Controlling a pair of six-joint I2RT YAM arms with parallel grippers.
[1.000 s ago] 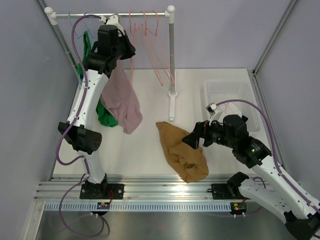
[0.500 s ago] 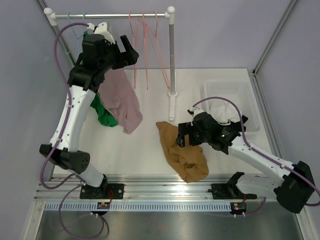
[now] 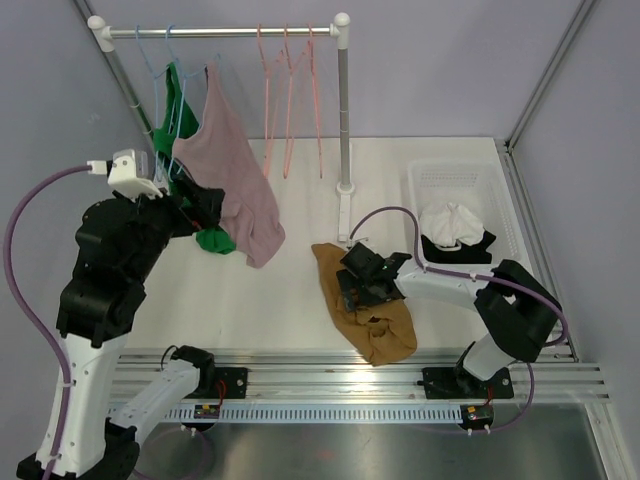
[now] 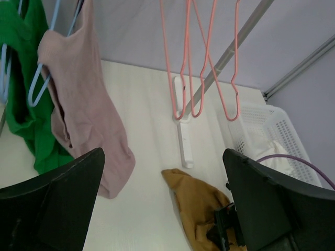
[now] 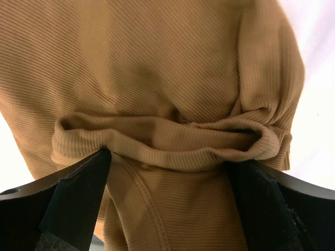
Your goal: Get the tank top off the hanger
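A mauve tank top point(image 3: 232, 165) hangs on a light blue hanger point(image 4: 37, 91) from the rail, beside a green tank top point(image 3: 176, 100). My left gripper point(image 3: 198, 206) is open, high and to the near left of them, touching nothing. In the left wrist view the mauve top point(image 4: 84, 104) is off to the upper left, well beyond my gripper point(image 4: 162, 209). A tan tank top point(image 3: 368, 310) lies crumpled on the table with no hanger. My right gripper point(image 3: 366, 284) is open, pressed down on it. A thick fold of the tan cloth point(image 5: 157, 141) lies between the right fingers point(image 5: 78, 198).
Three bare pink hangers point(image 3: 290, 90) hang at the rail's right end by the grey upright post point(image 3: 343, 110), whose foot point(image 3: 343, 215) lies on the table. A white basket point(image 3: 468, 182) holding white and black clothes stands at the right. Grey walls close in on both sides.
My left gripper opened and drew back from the rail, to the near left; the mauve top now hangs free. My right gripper moved left and down onto the tan top.
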